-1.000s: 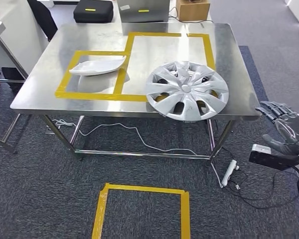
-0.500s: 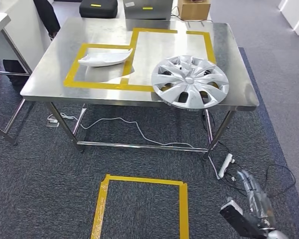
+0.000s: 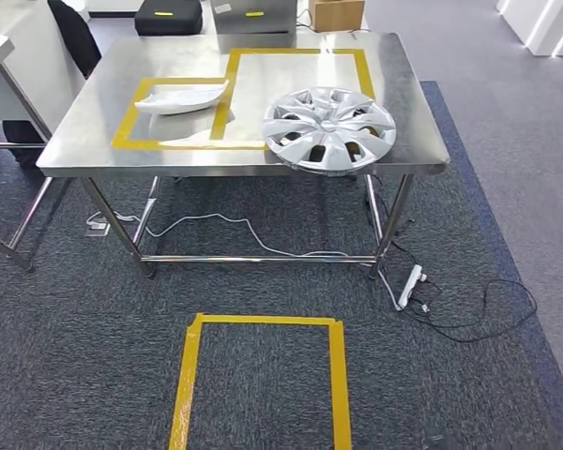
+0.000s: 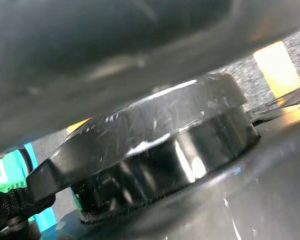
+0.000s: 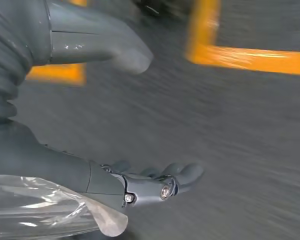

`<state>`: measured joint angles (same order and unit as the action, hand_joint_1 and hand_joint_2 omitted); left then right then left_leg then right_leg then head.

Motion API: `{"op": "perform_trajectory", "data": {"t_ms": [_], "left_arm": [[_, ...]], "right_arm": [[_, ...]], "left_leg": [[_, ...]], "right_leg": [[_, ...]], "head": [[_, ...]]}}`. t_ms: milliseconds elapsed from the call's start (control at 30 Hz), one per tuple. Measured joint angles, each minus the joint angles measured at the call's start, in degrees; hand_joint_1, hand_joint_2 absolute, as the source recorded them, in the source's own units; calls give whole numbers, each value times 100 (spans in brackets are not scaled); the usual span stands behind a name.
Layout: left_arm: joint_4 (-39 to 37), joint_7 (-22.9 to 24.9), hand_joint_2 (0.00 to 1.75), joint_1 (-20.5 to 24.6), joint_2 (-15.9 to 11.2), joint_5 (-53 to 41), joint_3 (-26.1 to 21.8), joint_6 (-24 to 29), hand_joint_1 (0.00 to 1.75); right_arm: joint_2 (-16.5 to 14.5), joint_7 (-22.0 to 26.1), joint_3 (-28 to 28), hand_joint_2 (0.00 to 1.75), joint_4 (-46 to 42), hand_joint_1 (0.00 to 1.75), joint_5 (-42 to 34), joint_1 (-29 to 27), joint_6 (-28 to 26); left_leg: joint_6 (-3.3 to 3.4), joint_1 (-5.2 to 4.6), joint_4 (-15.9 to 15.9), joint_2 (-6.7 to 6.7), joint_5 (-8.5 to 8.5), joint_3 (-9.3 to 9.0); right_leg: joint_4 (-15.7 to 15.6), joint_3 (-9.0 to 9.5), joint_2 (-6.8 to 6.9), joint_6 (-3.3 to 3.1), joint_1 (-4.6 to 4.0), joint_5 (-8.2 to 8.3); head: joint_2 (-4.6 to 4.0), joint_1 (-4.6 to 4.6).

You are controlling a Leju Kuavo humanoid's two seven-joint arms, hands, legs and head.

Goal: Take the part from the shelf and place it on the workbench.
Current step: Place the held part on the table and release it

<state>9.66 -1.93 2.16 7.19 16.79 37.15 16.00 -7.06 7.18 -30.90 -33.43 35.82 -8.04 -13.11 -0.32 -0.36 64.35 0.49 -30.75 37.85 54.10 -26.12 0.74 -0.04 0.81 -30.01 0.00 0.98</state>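
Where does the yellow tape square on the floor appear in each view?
Head view: yellow tape square on the carpet, in front of the workbench.
Left wrist view: probably the blurred yellow patch against the carpet.
Right wrist view: blurred yellow strips beyond the right hand.
Shared landmark: the dark grey carpet.

No legible text, label, brand, number or sign is visible on any object in these views.
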Motion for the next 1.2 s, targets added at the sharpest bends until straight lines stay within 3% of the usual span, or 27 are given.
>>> {"op": "perform_trajectory", "data": {"t_ms": [33, 67, 100, 133, 200, 267, 300, 333, 400, 433, 467, 533, 567, 600, 667, 700, 733, 800, 833, 900, 933, 1000, 1033, 1067, 1100, 1133, 1200], "left_arm": [[0, 6, 0, 1, 1, 0, -1, 8, 0], [0, 8, 0, 4, -1, 1, -2, 17, 0], [0, 13, 0, 8, -3, 2, -3, 26, 0], [0, 17, 0, 11, -5, 9, -5, 35, 0], [2, 22, 0, 16, -4, 35, -8, 48, 0], [5, 10, 0, 24, 1, 58, -12, 65, 0], [6, 1, 0, 28, 3, 63, -14, 78, 0], [7, -7, 0, 29, 4, 67, -17, 92, 0], [5, -13, 0, 23, 4, 72, -24, 119, 0], [5, -15, 0, 19, 3, 74, -30, 129, 0], [4, -19, 0, 15, 2, 77, -36, 135, 0], [4, -28, 0, 16, 2, 81, -44, 140, 0], [4, -31, 0, 16, 2, 81, -45, 141, 0], [4, -32, 0, 15, 2, 81, -45, 142, 0], [4, -32, 0, 14, 2, 81, -46, 143, 0], [4, -32, 0, 17, 2, 81, -48, 144, 0], [5, -32, 0, 21, 5, 80, -48, 143, 0], [6, -33, 0, 29, 13, 79, -49, 134, 0], [7, -33, 0, 30, 16, 79, -49, 130, 0], [4, -34, 0, 17, 13, 79, -50, 124, 0], [3, -36, 0, 3, 10, 80, -50, 125, 0], [0, -42, 0, -27, 4, 83, -52, 130, 0], [0, -50, 0, -36, 0, 85, -54, 134, 0], [0, -60, 0, -40, -3, 86, -57, 137, 0], [0, -72, 0, -38, -6, 87, -64, 140, 0], [0, -84, 0, -35, -7, 87, -72, 140, 0], [0, -96, 0, -29, -7, 87, -91, 141, 0]], "right_arm": [[-36, -131, -178, 175, 275, 0, -23, 83, -35], [-65, -260, -322, 175, 521, 0, -11, 165, -66], [-89, -378, -439, 175, 743, 0, 36, 241, -87], [-112, -461, -521, 175, 932, 0, 117, 308, -85], [-141, -503, -594, 175, 1224, 0, 333, 405, -32], [-154, -413, -596, 175, 1420, 0, 556, 470, 58], [-159, -357, -592, 175, 1503, 0, 655, 501, 96], [-171, -310, -585, 175, 1581, 0, 734, 530, 123], [-212, -271, -573, 175, 1727, 0, 801, 579, 127], [-245, -264, -570, 175, 1785, 0, 791, 601, 123], [-272, -254, -571, 175, 1834, 0, 769, 619, 120], [-319, -232, -573, 175, 1905, 0, 727, 658, 122], [-331, -223, -574, 175, 1931, 0, 717, 674, 121], [-339, -217, -574, 175, 1951, 0, 709, 688, 124], [-343, -210, -577, 175, 1981, 0, 685, 707, 136], [-343, -211, -581, 175, 1989, 0, 668, 715, 142], [-343, -216, -589, 175, 1993, 0, 649, 727, 145], [-341, -219, -608, 175, 1999, 0, 609, 766, 170], [-339, -205, -623, 175, 2003, 0, 590, 779, 202], [-332, -147, -666, 175, 2014, 0, 556, 768, 302], [-324, -118, -694, 175, 2019, 0, 545, 751, 345], [-304, -76, -737, 175, 2027, 0, 545, 719, 385], [-295, -60, -748, 175, 2027, 0, 552, 707, 390], [-290, -46, -752, 175, 2027, 0, 561, 700, 393], [-288, -36, -754, 175, 2027, 0, 570, 700, 395], [-286, -29, -754, 175, 2027, 0, 579, 703, 399], [-286, -22, -754, 175, 2027, 0, 590, 708, 404]], "left_leg": [[-30, 16, 379, -4, -283, 40], [-55, 33, 717, -5, -411, 49], [-75, 52, 929, -6, -377, 6], [-90, 74, 971, -8, -221, -108], [-116, 118, 482, -20, 71, -596], [-97, 126, -388, -60, -30, -1202], [-58, 115, -682, -79, -123, -1372], [-2, 91, -834, -86, -168, -1428], [126, 71, -847, -55, -63, -1304], [188, 65, -849, -34, 15, -1221], [244, 62, -856, -15, 103, -1118], [314, 26, -849, 2, 280, -893], [327, 3, -842, 7, 374, -770], [331, -17, -829, 13, 465, -647], [324, -45, -790, 24, 632, -403], [313, -51, -767, 27, 708, -298], [298, -62, -742, 26, 775, -215], [254, -78, -701, 32, 919, -105], [226, -80, -697, 38, 992, -70], [158, -67, -705, 35, 1087, 0], [116, -55, -645, 21, 965, 37], [33, -15, -210, -9, 379, 127], [-1, 7, 147, -11, 44, 165], [-30, 29, 517, -11, -167, 186], [-53, 50, 808, -11, -218, 169], [-70, 70, 953, -11, -128, 90], [-89, 109, 698, -14, 193, -299]], "right_leg": [[12, -104, 1, -6, 0, 81], [37, -210, 2, 2, 0, 162], [73, -325, 4, 12, 2, 238], [122, -452, 6, 27, 7, 310], [231, -696, 4, 77, 20, 435], [319, -866, -5, 151, 19, 543], [332, -907, -7, 193, 19, 606], [324, -935, -7, 232, 23, 677], [309, -984, -15, 297, 54, 718], [392, -1029, -25, 317, 66, 563], [594, -1108, -36, 328, 73, 278], [1292, -1265, -54, 336, 68, -404], [1669, -1308, -58, 335, 59, -577], [1940, -1281, -61, 331, 48, -573], [1991, -999, -61, 295, 17, -220], [1720, -710, -60, 262, -3, -74], [1275, -323, -57, 225, -29, -48], [305, 346, -56, 156, -66, -280], [19, 501, -57, 127, -82, -381], [-85, 441, -49, 60, -79, -354], [-74, 365, -34, 17, -69, -282], [-62, 196, 1, -46, -52, -127], [-50, 104, 8, -62, -52, -52], [-29, 2, 16, -61, -53, 19], [6, -105, 22, -53, -53, 88], [55, -220, 29, -41, -50, 153], [181, -455, 35, -3, -39, 265]], "head": [[0, -11], [0, -19], [0, -25], [0, -29], [1, -36], [1, -44], [1, -51], [1, -53], [0, -56], [0, -47], [0, -35], [0, -6], [0, 1], [0, 1], [0, 1], [0, 1], [1, 4], [2, 3], [2, 1], [1, -3], [1, -10], [-1, -38], [0, -56], [-1, -69], [-1, -75], [-1, -84], [-1, -90]]}}
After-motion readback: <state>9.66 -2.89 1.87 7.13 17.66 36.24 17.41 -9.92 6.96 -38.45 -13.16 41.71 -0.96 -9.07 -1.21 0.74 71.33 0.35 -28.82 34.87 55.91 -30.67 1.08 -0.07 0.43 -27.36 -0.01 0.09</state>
